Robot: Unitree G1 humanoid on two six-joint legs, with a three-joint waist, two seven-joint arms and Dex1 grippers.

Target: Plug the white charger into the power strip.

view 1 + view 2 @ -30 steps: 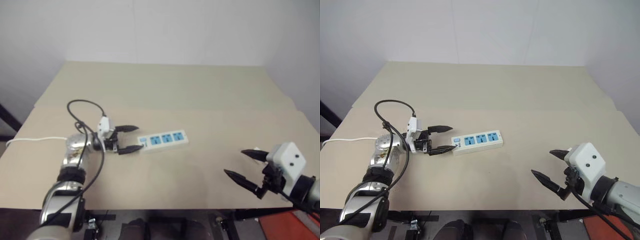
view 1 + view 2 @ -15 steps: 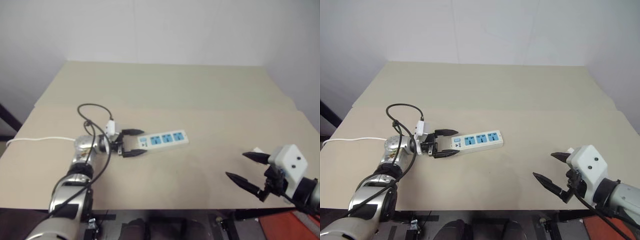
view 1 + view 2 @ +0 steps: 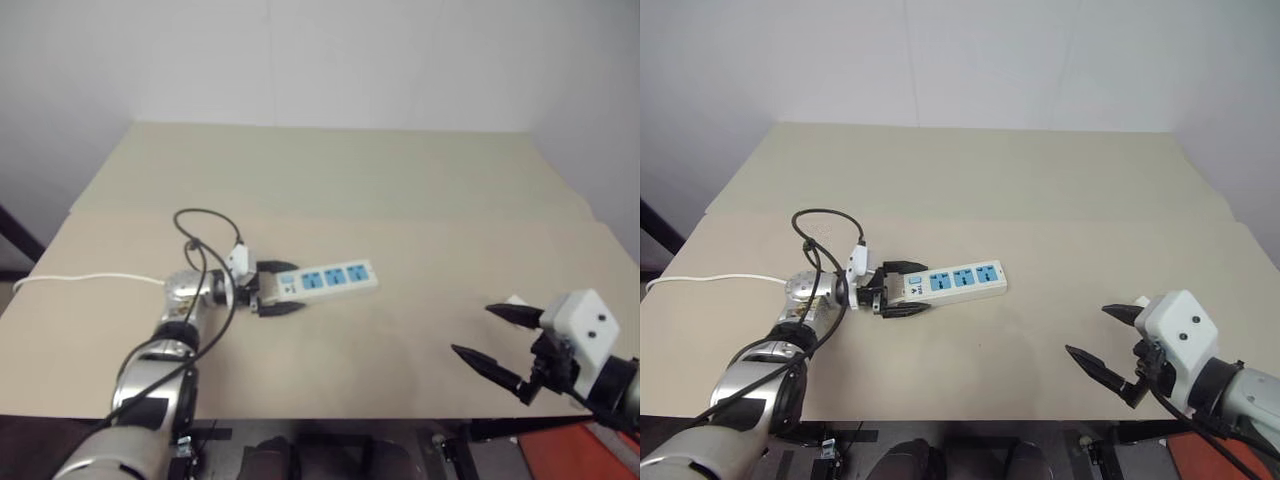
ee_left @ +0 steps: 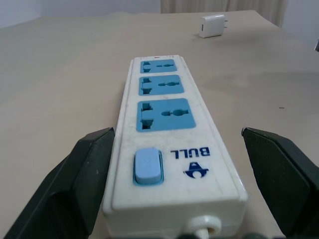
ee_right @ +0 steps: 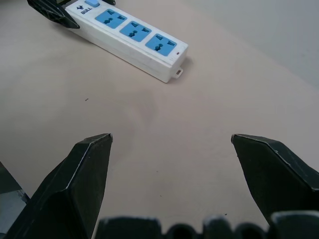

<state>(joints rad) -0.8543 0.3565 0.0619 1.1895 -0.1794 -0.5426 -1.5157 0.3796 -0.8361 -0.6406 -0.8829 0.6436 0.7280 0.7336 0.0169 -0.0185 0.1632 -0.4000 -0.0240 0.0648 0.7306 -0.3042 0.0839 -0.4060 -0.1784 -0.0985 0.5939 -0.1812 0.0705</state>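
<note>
The power strip (image 3: 328, 279) lies flat near the middle of the tabletop (image 3: 330, 180). The left gripper (image 3: 281, 288) is wide open around its switch end. The right gripper (image 3: 492, 337) is wide open and empty, just beside the white charger (image 4: 213, 25) near the right edge.

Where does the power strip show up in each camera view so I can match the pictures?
Left eye view: power strip near the middle, its switch end between the open left hand.
Right eye view: the same, slightly further left.
Left wrist view: down the middle, switch end nearest.
Right wrist view: top left, lying aslant.
Shared landmark: its three blue sockets.
</note>
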